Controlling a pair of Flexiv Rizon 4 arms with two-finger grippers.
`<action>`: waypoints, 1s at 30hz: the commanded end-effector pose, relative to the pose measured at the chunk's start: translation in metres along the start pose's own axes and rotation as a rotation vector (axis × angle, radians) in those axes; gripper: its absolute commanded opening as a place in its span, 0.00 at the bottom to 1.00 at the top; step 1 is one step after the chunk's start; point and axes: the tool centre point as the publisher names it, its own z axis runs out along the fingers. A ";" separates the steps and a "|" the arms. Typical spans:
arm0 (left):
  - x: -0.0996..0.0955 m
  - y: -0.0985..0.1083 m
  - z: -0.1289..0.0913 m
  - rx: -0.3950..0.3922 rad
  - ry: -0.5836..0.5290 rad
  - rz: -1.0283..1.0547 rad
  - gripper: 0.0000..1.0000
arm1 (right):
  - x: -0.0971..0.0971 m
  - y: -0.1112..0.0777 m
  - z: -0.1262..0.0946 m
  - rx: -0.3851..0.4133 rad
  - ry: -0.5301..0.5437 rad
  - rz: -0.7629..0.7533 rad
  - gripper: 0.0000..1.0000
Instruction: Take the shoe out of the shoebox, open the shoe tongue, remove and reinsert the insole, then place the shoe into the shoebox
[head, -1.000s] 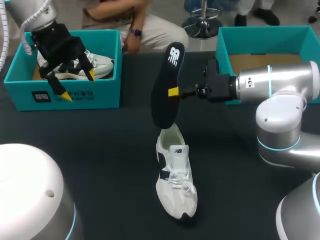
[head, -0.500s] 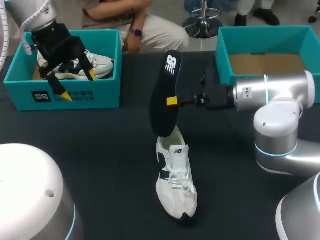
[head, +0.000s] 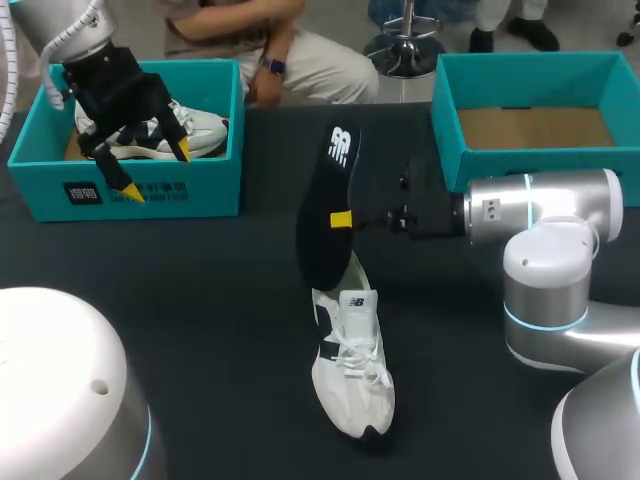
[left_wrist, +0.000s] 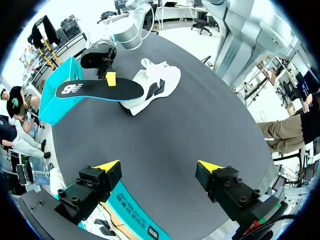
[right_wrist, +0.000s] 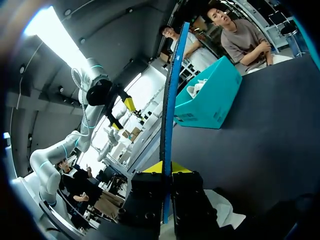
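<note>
A white shoe (head: 350, 365) lies on the dark table (head: 200, 300), toe toward the near edge. My right gripper (head: 342, 219) is shut on a black insole (head: 325, 210), which stands almost upright with its lower end at the shoe's heel opening. In the right wrist view the insole (right_wrist: 171, 100) shows edge-on between the fingers of that gripper (right_wrist: 167, 167), above the shoe (right_wrist: 225, 207). My left gripper (head: 155, 170) hangs open over the front wall of the left teal shoebox (head: 130, 190), holding nothing. The left wrist view shows its own gripper (left_wrist: 158, 166) wide open, with the insole (left_wrist: 100, 89) and shoe (left_wrist: 155, 85) far ahead.
The left shoebox holds a second white shoe (head: 195, 130). A second teal shoebox (head: 445, 130) stands at the back right, showing only its brown cardboard floor. My right arm's body (head: 545, 260) stands just in front of it.
My right gripper has lowered the insole toward the shoe; its bottom end has come down to the heel opening. The left arm has not moved.
</note>
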 end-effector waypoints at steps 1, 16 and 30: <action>-0.001 0.000 0.000 -0.002 0.003 0.000 1.00 | 0.001 -0.006 0.002 -0.009 -0.002 0.002 0.00; -0.001 0.000 0.000 -0.002 0.003 0.000 1.00 | -0.002 -0.010 0.000 -0.010 -0.006 -0.006 0.00; -0.001 0.000 0.000 -0.002 0.003 0.000 1.00 | -0.006 -0.002 -0.012 -0.008 -0.023 -0.034 0.00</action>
